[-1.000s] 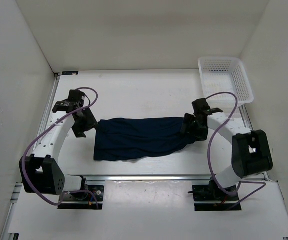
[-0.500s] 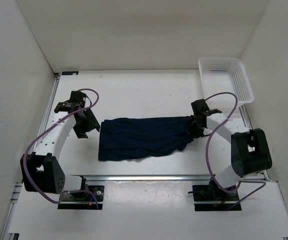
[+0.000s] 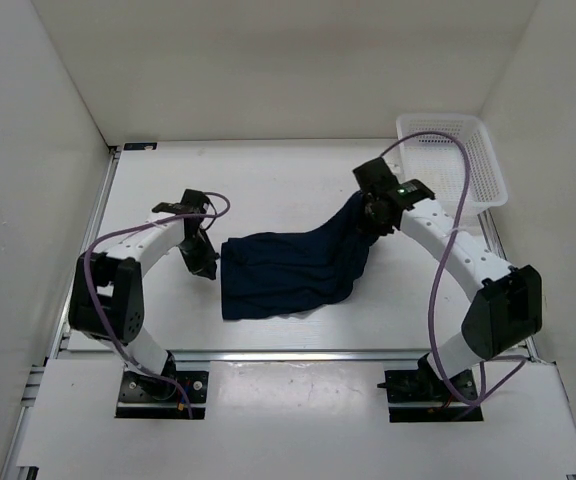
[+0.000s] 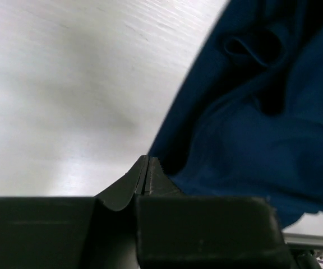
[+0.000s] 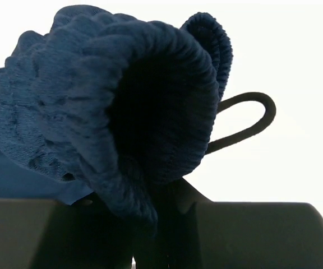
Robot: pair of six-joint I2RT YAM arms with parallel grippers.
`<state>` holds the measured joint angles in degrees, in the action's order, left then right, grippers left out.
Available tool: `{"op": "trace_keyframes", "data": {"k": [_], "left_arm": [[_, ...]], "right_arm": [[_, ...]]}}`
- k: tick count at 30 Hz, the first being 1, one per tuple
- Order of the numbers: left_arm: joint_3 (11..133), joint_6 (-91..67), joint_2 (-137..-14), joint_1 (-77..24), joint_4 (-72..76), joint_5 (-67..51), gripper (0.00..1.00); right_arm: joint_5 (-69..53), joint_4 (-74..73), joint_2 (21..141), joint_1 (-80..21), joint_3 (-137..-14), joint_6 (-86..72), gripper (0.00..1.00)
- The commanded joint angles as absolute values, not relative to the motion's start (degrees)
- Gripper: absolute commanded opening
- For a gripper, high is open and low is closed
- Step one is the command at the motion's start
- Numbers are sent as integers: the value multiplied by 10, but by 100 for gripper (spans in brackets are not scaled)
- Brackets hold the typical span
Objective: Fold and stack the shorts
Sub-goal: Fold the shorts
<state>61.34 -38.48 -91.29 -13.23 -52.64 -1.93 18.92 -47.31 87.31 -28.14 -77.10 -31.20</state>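
The dark navy shorts [image 3: 288,272] lie crumpled mid-table, their right end raised off the surface. My right gripper [image 3: 367,214] is shut on that raised end. In the right wrist view the ribbed waistband [image 5: 94,95] bunches between the fingers [image 5: 217,190], and a dark drawstring loop [image 5: 245,120] hangs out to the right. My left gripper [image 3: 210,267] sits low at the shorts' left edge. In the left wrist view its fingertips [image 4: 148,161] are pressed together on nothing, with the shorts' fabric [image 4: 251,112] just to their right.
A white mesh basket [image 3: 454,155] stands at the back right corner, close behind the right arm. White walls enclose the table on the left, back and right. A metal rail [image 3: 288,355] runs along the near edge.
The right gripper closed on the shorts' right end and lifted it up and back to the left. The left gripper shut and moved right to the shorts' left edge; the shorts bunched narrower.
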Motion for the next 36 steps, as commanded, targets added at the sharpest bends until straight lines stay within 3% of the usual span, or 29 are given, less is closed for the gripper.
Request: {"op": "trace_keyframes", "data": {"k": [1,14,26,28,29,31,32,36], "left_arm": [[619,-405,-934,-136,-504,-7,10],[608,-442,-1002,-148,-484,-8,10],[608,-458,-1002,-148,-484,-8,10],[608,-458,-996,-148,-484,-8,10],[608,-458,-984,-148,-484,-8,10],[608,-458,-965,-123,-515,-8,10],[608,-444,-933,-112,-527,0,10],[648,-401,-847,-36,-598,31,10]], "right_arm": [[242,-532,897,-343,-833,-327,0],[307,-592,1060,-529,-1011,-385,0],[270,-599,1221,-592,-1201,-395,0],[232,-564,1227,-592,-1212,-385,8],[173,-503,1220,-592,-1202,-375,29],[112,-448,1195,-592,-1176,-357,55],[93,-416,1187,-592,-1171,-357,73],[47,-380,1140,-592,-1136,-342,75]]}}
